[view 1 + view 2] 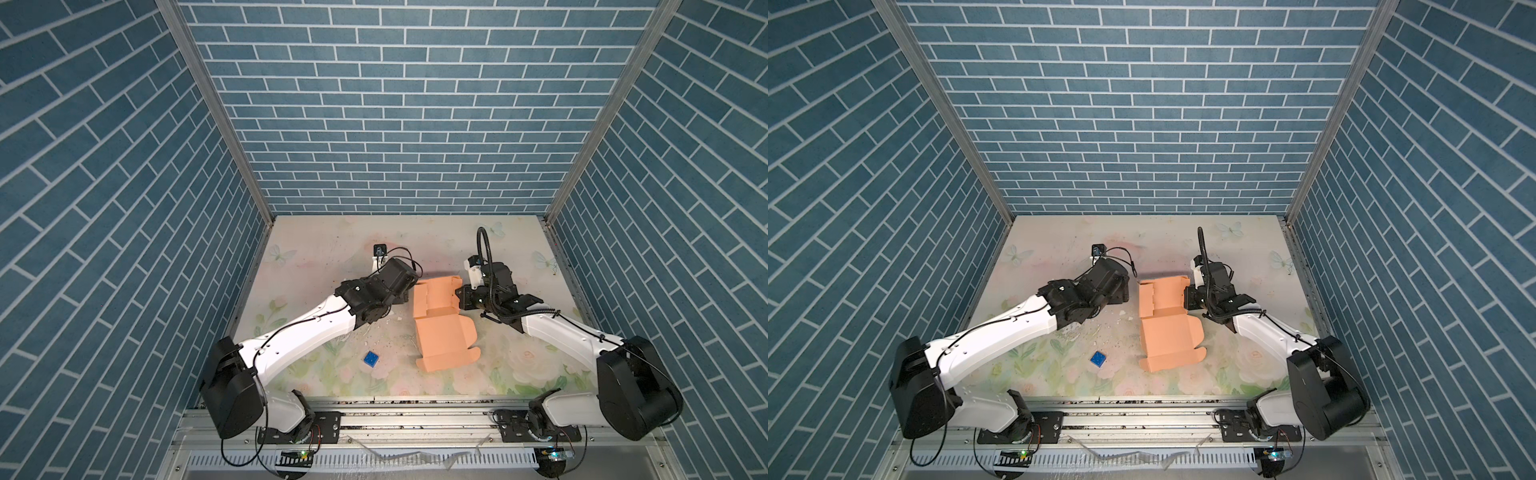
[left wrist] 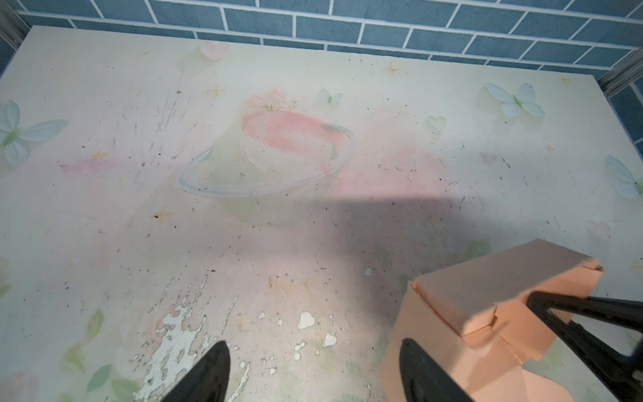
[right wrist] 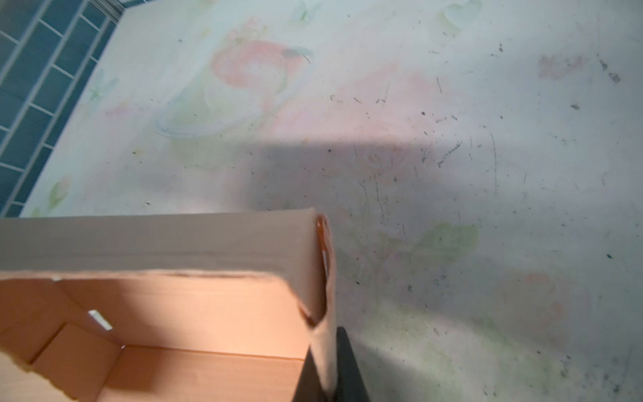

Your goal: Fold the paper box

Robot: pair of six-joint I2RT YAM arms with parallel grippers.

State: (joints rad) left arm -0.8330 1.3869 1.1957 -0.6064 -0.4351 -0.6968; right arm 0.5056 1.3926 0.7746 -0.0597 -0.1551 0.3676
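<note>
**Tray formed, lid not yet closed: roughly halfway through the fold.**

In both top views the paper box (image 1: 440,328) (image 1: 1167,332) lies near the middle of the table (image 1: 332,249), a little toward 3 o'clock. Its tray end at 12 o'clock has its walls standing. The hinged lid lies flat and open toward 6 o'clock, its side ears and front flap unfolded. The right gripper (image 3: 328,376) is clamped on the tray's 3 o'clock wall, one finger inside and one outside. The left gripper (image 2: 313,369) sits at the tray's 9 o'clock side, fingers apart and holding nothing. A blue cube (image 1: 370,358) rests at 8 o'clock from the box, well apart. Judging from this, what remains is creasing the lid's flaps, swinging it over the tray and tucking it in.
</note>
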